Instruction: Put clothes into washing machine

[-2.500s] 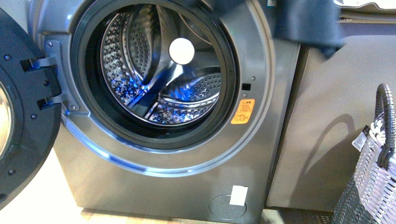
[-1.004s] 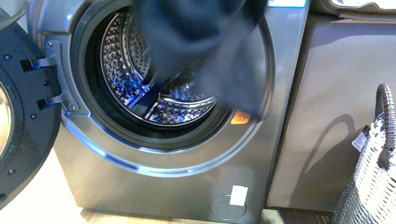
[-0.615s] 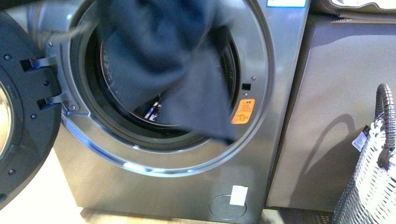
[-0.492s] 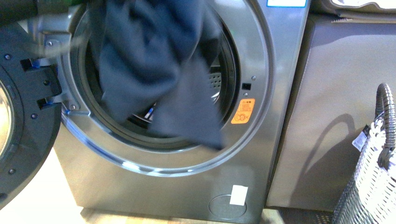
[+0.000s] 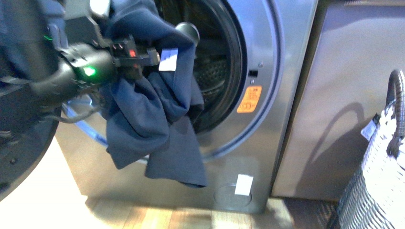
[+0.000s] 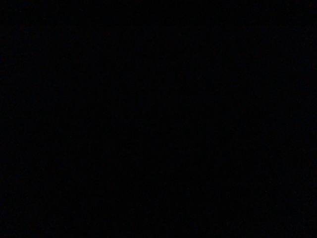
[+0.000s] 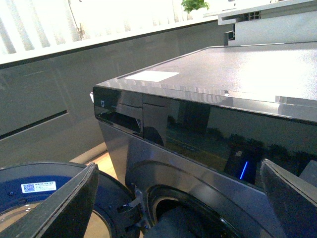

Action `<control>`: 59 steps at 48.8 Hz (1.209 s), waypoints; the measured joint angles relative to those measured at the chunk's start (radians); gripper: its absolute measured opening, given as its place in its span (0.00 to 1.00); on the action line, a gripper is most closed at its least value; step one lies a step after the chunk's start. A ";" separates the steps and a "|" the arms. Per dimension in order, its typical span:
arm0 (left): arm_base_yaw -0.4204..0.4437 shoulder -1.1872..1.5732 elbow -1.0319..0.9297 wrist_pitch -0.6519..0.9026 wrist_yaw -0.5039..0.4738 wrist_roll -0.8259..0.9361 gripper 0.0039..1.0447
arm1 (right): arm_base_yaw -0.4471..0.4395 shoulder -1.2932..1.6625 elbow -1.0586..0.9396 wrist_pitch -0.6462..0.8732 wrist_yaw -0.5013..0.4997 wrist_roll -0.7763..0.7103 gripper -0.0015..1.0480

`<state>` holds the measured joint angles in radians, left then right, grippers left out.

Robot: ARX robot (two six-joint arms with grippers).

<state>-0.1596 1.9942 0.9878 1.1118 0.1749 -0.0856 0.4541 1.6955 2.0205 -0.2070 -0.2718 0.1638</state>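
Left gripper wrapped in the clothes, jaws hidden under fabric; cannot tell whether clamped or apart. Navy folds draped over and around that gripper, white label just beside it. Upper folds at the porthole, covering its left half. Lower end hanging outside, past the bottom rim, against the front of the washing machine. Left wrist view dark. Right gripper spread wide and holding nothing, up above the machine's top. Further out: open door at far left, yellow sticker right of the porthole, woven basket at far right.
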 joint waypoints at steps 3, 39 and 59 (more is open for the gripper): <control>0.000 0.038 0.050 -0.010 -0.019 0.003 0.15 | 0.016 -0.005 0.003 -0.037 0.111 -0.025 0.89; -0.020 0.370 0.536 -0.041 -0.307 -0.016 0.15 | -0.257 -0.809 -1.507 0.581 0.470 -0.163 0.02; -0.018 0.568 0.907 -0.140 -0.444 -0.020 0.15 | -0.357 -1.020 -1.799 0.653 0.365 -0.163 0.02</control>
<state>-0.1776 2.5618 1.8946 0.9714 -0.2695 -0.1059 0.0967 0.6754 0.2218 0.4461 0.0929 0.0010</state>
